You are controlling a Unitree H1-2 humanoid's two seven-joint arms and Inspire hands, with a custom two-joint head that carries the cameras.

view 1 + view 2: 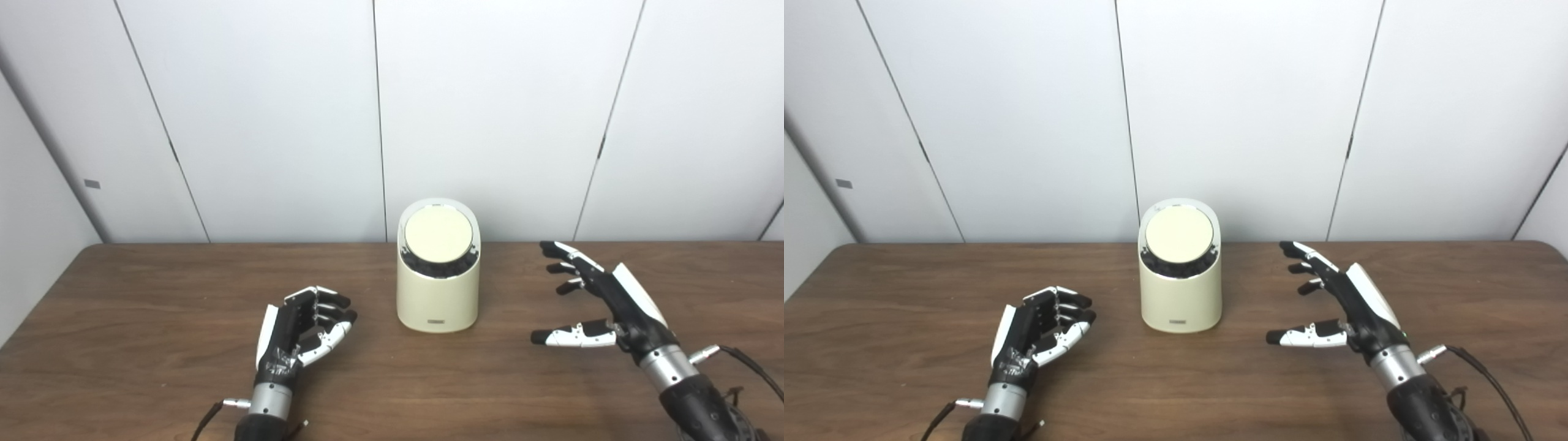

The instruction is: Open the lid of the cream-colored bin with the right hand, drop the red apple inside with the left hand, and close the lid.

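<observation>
1 cream bin (437,300), lid (438,235) shut.

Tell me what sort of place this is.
Probably a lab or test room, not a home: a bare wooden table against plain white wall panels, with only a cream bin set between the robot's left hand and right hand.

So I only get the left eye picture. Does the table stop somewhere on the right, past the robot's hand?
Observer: Yes. In the right eye view the table ends in a rounded far corner, beyond the right hand.
Operator: Is a red apple hiding over there?
Observer: No apple shows there, only brown wood.
Operator: Where does the wire by that arm go?
Observer: The black cable curves from the wrist down to the picture's bottom edge.
</observation>
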